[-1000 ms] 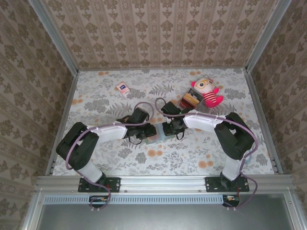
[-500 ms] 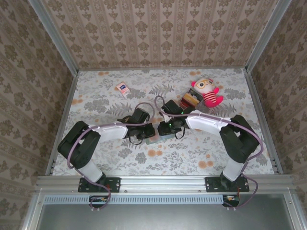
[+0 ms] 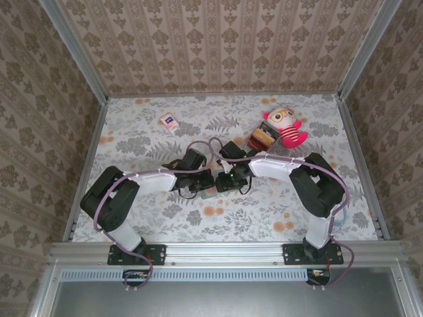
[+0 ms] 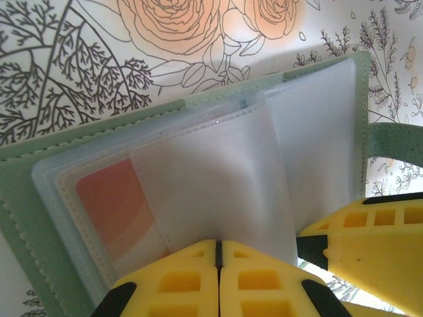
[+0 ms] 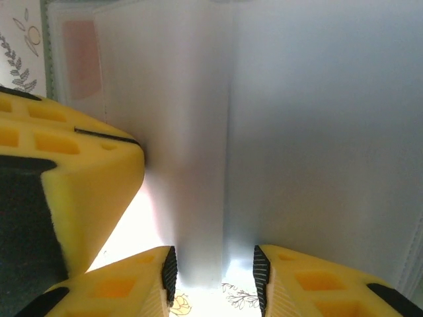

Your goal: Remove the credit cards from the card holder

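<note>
Grey-green holder (image 4: 20,191) lies open on the worktop (image 3: 165,132), orange card (image 4: 115,205) still sleeved; my left jaws are clenched on a clear leaf (image 4: 211,178), and my right jaws, released, have slid left to straddle another.

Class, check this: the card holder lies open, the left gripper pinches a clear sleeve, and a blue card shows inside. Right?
No: the left wrist view shows the card is orange-red, not blue. The card holder lies open, the left gripper pinching a clear sleeve.
</note>
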Robot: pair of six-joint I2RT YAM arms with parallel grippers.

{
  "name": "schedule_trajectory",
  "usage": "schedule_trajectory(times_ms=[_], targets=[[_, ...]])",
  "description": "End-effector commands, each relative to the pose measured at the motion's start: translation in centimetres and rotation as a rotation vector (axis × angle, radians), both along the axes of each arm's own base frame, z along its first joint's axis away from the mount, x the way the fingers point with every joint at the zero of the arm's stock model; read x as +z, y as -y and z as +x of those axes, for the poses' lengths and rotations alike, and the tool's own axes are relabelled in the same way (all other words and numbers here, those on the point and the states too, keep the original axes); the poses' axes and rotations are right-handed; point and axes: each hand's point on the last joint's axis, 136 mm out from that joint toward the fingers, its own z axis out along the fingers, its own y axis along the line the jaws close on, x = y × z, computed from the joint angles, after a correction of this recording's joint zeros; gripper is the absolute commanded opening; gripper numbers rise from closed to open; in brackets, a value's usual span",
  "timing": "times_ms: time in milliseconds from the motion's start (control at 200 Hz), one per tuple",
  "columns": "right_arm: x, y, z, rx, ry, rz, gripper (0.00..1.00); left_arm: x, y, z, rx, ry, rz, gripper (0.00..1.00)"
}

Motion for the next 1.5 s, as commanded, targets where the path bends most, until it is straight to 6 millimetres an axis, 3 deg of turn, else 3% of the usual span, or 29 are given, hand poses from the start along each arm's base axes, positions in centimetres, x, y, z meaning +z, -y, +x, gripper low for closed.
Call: schedule_trajectory(times_ms=[0, 185, 295, 490, 825, 1195, 1490], targets=[[-1.6, 1.3, 0.0, -0.011, -0.012, -0.102, 0.37, 0.1, 0.0, -0.3, -0.004, -0.012, -0.025, 0.08], [-2.8, 3.0, -0.2, -0.028, -0.025, -0.199, 0.30, 2.4, -0.3, 0.4, 0.031, 0.020, -0.111, 0.13], [-3.4, 3.6, -0.3, -0.039, -0.028, -0.227, 0.28, 2.9, -1.3, 0.6, 0.055, 0.028, -0.110, 0.17], [-3.5, 3.5, -0.5, -0.045, -0.037, -0.217, 0.27, 1.8, -3.5, 0.3, 0.106, 0.010, -0.026, 0.29], [-3.3, 2.9, -0.7, -0.063, -0.057, -0.179, 0.25, 0.9, -2.9, 0.0, 0.083, -0.024, -0.023, 0.39], [-2.7, 1.7, -0.3, -0.099, -0.076, -0.039, 0.19, 0.8, -1.7, 0.0, 0.039, -0.024, -0.037, 0.40], [-1.5, 0.8, 0.2, -0.155, -0.123, 0.132, 0.13, 2.0, -2.8, 0.2, 0.071, 0.020, -0.016, 0.39]])
